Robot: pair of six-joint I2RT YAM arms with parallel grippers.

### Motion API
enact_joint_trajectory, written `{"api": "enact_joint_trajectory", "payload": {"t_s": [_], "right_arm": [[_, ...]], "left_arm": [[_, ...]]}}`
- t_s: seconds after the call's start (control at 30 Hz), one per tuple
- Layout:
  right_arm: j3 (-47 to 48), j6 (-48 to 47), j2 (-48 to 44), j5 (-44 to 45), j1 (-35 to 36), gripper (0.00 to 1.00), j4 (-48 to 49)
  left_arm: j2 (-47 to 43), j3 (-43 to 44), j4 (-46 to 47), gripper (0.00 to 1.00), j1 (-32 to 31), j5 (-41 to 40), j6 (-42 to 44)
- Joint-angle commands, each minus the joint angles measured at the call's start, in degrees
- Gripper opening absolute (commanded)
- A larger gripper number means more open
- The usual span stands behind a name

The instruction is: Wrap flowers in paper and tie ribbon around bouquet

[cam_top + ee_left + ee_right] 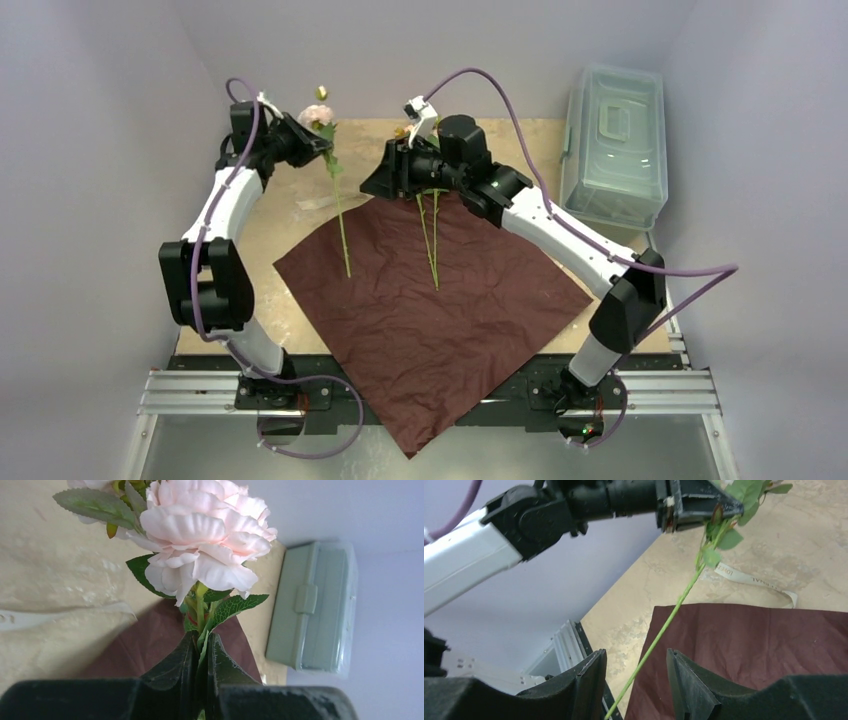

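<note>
The work stood at the laying-out step: the flowers were being gathered on the paper [440, 320], and no wrapping or tying had begun. The paper lay flat, maroon face up, turned like a diamond on the middle of the bench [265, 240], its near corner hanging past the near edge over the rail [690, 395]. Two sprigs [433, 260] lay on its far half with their stems pointing toward the near edge; their heads were hidden in the overhead view.

The left end effector [201, 641] was clamped tight on a third sprig [318, 116] just under its pink bloom. It held the bloom raised near the far left of the bench, the stem slanting down to the paper's left half. Whether the tip touched the paper could not be told.

The right end effector [635, 656] was partly open and empty by the paper's far corner, its fingers facing that slanting stem without gripping it. The ribbon [754, 579] lay slack on bare bench just off the paper's far-left edge.

The next move probably called for passing the held sprig to the right end effector, to be laid beside the other two, stems parallel, then a gentle release so nothing rolled.

The bench was mottled tan. A translucent lidded box [612, 140] sat at its far right corner, and plain pale walls [90, 150] closed in on three sides.
</note>
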Motion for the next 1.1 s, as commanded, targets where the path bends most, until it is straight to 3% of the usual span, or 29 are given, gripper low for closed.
{"api": "enact_joint_trajectory", "payload": {"t_s": [0.0, 0.37, 0.9, 0.97, 1.07], "right_arm": [[2.32, 2.95, 3.05, 0.17, 0.12, 0.55, 1.04], [0.63, 9.12, 7.3, -1.01, 0.21, 0.52, 0.24], [0.18, 14.06, 11.0, -2.59, 0.82, 0.46, 1.13], [-0.02, 14.18, 11.08, -2.62, 0.76, 0.39, 1.1], [0.27, 14.3, 10.96, -2.36, 0.82, 0.12, 0.12]], "left_arm": [[-5.78, -7.86, 11.42, 0.0, -0.8, 3.46, -7.56], [-11.93, -14.74, 13.73, 0.0, -4.12, 3.86, -8.83], [-13.28, -17.67, 19.79, 0.0, -8.55, 3.38, -12.18], [-13.51, -18.31, 20.4, 0.0, -8.69, 3.4, -12.46], [-13.91, -19.0, 20.72, 0.0, -8.73, 3.26, -12.44]]}}
